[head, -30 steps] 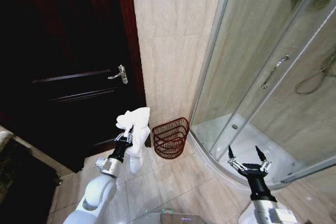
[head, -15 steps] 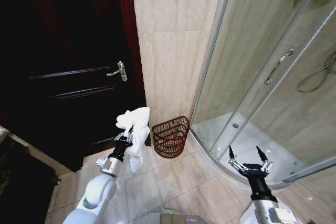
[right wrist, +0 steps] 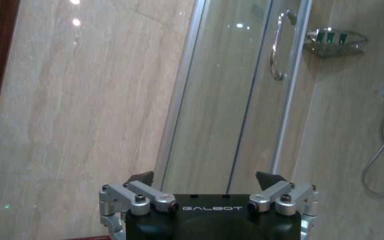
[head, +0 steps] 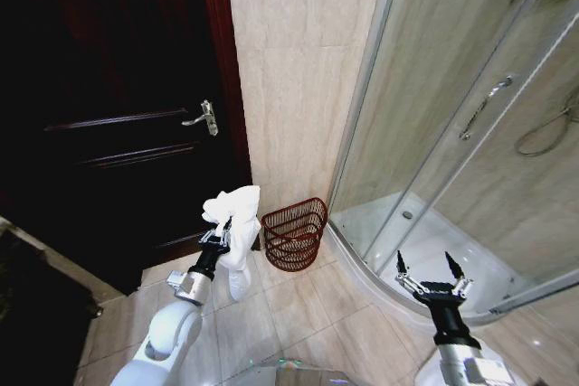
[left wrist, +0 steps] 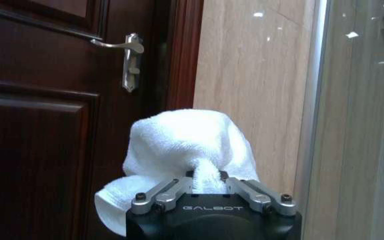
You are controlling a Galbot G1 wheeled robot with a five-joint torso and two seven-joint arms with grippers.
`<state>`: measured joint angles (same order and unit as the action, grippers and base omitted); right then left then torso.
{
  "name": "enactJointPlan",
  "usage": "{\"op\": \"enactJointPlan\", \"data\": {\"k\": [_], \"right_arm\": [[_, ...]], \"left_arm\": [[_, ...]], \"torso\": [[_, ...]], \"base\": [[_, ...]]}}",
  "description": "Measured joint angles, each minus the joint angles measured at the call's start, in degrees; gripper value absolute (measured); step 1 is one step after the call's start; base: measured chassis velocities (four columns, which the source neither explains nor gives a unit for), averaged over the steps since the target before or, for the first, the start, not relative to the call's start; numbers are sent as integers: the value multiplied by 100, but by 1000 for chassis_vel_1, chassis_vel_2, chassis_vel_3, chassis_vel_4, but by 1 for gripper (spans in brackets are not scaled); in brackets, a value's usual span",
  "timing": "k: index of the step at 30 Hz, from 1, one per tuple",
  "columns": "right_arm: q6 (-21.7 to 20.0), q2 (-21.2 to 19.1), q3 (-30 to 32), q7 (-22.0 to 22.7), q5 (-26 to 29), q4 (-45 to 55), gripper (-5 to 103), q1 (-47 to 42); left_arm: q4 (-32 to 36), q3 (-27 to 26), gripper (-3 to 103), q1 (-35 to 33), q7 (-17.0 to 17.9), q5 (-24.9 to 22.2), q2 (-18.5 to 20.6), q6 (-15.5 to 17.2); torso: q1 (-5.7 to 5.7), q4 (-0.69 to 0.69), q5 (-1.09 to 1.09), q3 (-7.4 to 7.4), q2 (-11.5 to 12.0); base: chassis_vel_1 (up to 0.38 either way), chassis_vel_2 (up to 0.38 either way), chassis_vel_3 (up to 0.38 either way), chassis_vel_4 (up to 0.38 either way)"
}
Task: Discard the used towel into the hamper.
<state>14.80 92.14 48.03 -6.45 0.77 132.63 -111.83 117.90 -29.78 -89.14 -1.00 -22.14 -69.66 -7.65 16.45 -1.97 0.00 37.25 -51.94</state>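
Towel [head: 233, 223] sits bunched and white in your left gripper [head: 217, 236], whose jaws are closed tight on a pinched fold of it; most of the cloth bulges above the fingers and a tail hangs below them toward the floor [head: 298, 309]. In the left wrist view the towel [left wrist: 188, 150] swells up over the fingers [left wrist: 155, 196] and covers their tips, so you can't see exactly where the pads meet.

You have the hamper [head: 294, 233] standing on the beige tiled floor against the foot of the tiled wall [head: 294, 88], between the dark door [head: 118, 115] and the shower [head: 452, 133]. It leans slightly, and its mouth faces up and toward you. The towel is held just beside the hamper, on its door side, above rim height and not touching it.

Your right gripper [head: 425, 268] hangs well apart over the floor by the shower's curved kerb, jaws spread wide and holding nothing; the right wrist view shows the same gripper [right wrist: 209, 180] facing the glass.

The door's lower part is lost in shadow, though the handle [head: 202, 117] stands out. The top and right of the shower are cut off by the head view's edges, and the hamper's inside is too small to make out.
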Motion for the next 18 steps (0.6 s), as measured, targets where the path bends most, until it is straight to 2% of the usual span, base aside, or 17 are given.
{"op": "enactJointPlan", "data": {"k": [14, 18], "right_arm": [[39, 0, 16, 115, 21, -1, 100, 2], [39, 0, 14, 121, 17, 1, 100, 1]], "left_arm": [[-125, 65, 10, 89, -35, -15, 0, -113], [-179, 87, 10, 117, -43, -67, 0, -256]], "torso": [[-161, 0, 0, -203, 362], [-206, 0, 0, -259, 465]], "base": [[0, 0, 0, 0], [0, 0, 0, 0]]}}
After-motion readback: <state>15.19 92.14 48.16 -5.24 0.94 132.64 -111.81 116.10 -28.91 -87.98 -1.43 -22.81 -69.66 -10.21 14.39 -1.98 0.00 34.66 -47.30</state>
